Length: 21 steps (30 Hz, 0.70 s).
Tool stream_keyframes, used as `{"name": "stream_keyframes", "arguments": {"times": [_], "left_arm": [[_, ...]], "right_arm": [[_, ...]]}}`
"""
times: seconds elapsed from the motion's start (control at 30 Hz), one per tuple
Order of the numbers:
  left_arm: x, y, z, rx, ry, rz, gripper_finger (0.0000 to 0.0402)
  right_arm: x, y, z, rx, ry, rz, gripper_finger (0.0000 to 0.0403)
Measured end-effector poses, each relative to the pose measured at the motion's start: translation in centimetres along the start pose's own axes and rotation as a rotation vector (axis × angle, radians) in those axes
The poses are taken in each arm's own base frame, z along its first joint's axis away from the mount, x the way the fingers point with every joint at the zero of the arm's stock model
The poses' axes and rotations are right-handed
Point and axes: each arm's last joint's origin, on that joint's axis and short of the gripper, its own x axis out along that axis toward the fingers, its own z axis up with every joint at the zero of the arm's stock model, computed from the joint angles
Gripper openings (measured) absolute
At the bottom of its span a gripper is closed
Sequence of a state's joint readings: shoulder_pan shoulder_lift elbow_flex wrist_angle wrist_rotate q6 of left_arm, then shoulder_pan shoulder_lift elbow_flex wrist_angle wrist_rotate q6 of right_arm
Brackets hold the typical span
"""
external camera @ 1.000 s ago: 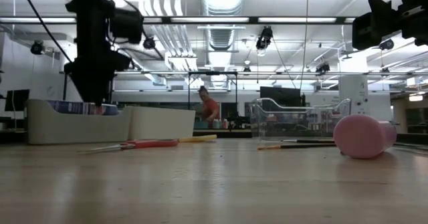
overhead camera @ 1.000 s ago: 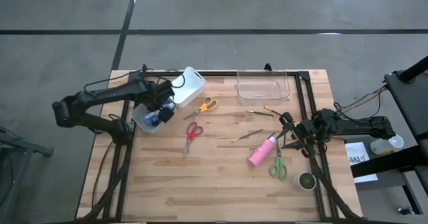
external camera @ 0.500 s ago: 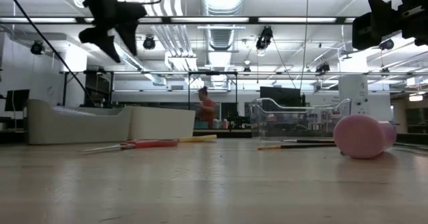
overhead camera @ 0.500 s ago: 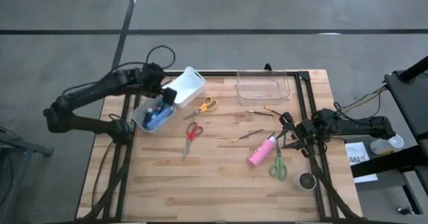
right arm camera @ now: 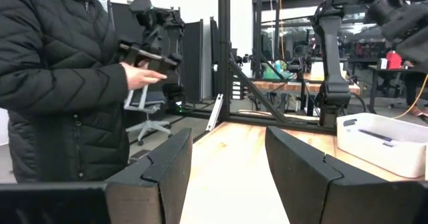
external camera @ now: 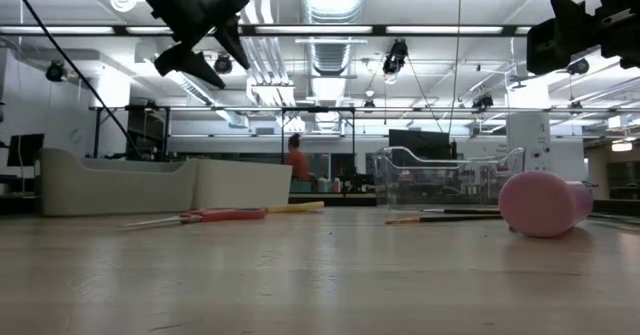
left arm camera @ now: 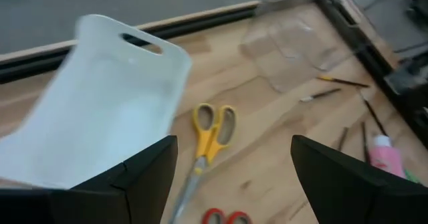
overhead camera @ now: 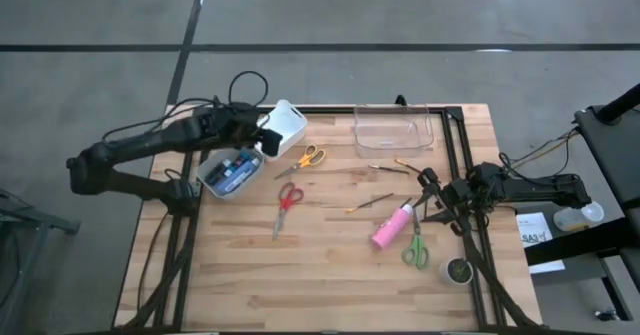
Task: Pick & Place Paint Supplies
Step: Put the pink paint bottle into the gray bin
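**Hovering Over the White Bin, Left Pincer Spread and Empty**

Hanging above the far-left part of the wooden surface (overhead camera: 330,275), the left pincer (overhead camera: 262,135) sits over the white bin (overhead camera: 285,123), fingers spread wide with nothing between them. In the greyish bin beside that one lie a blue-and-white tube (overhead camera: 240,165) and a dark blue bottle (overhead camera: 221,179), side by side.

The pink bottle (overhead camera: 391,226) lies on its side toward the right of the surface, just beside the green-handled scissors (overhead camera: 415,247). Thin brown paintbrushes (overhead camera: 370,203) lie scattered between it and the clear tray (overhead camera: 392,130) at the far edge. The yellow-handled scissors (overhead camera: 307,158) rest just beside the white bin, and the red-handled scissors (overhead camera: 285,203) lie a little nearer the front.

The right pincer (overhead camera: 432,201) waits at the right edge of the surface, near the pink bottle's cap, its fingers partly apart and holding nothing.

Beyond the surface, the right wrist view shows a person in a black jacket (right arm camera: 60,77) holding a dark device.
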State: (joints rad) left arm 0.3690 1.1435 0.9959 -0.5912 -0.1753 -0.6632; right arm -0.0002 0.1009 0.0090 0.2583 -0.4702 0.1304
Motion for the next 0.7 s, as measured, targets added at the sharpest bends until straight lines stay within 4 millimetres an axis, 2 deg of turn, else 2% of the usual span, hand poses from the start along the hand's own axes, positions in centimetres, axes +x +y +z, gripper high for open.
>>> {"name": "stream_keyframes", "arguments": {"times": [0.37,0.57,0.7], "left_arm": [[1.2,-2.8,-4.4,0.083,-0.011,-0.179,0.0304],[1.5,-4.3,-5.7,0.073,-0.125,-0.339,0.0304],[2.0,-5.5,-6.6,0.083,-0.152,-0.347,0.0304]], "right_arm": [[0.0,0.0,0.0,0.000,0.000,0.000,0.0188],[0.0,0.0,0.0,0.000,0.000,0.000,0.0188],[0.0,0.0,0.0,0.000,0.000,0.000,0.0188]]}}
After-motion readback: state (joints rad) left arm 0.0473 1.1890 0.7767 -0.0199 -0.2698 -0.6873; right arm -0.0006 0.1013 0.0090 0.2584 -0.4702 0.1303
